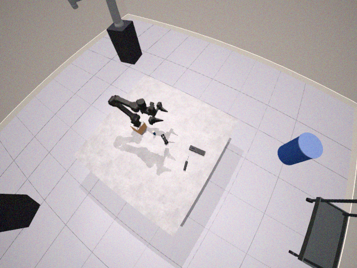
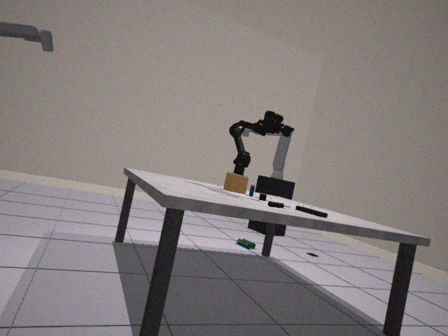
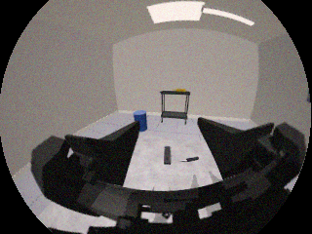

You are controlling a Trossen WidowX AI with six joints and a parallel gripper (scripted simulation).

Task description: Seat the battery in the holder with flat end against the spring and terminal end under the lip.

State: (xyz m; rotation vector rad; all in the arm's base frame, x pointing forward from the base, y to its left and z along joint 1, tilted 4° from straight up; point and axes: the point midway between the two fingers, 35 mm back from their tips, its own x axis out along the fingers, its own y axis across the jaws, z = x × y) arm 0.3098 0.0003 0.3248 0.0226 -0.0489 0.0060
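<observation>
The battery [image 1: 154,133] [image 2: 251,190] is small and blue and stands upright on the table, near the arm's base. The holder [image 1: 164,139] [image 2: 262,197] is a small black piece on the table, a short way from the battery and apart from it. Its spring and lip are too small to make out. My gripper [image 1: 164,115] [image 3: 169,122] is wide open and empty, raised high above the table and pointing outward. Neither battery nor holder can be made out clearly in the wrist view, where the gripper body covers the near table.
The arm stands on a wooden block [image 1: 141,128] [image 2: 236,183] beside the battery. A dark grey bar [image 1: 197,150] [image 2: 311,211] [image 3: 167,155] and a screwdriver [image 1: 185,165] [image 2: 276,204] [image 3: 192,159] lie beyond the holder. A blue barrel [image 1: 309,144] [image 3: 140,121] stands off the table.
</observation>
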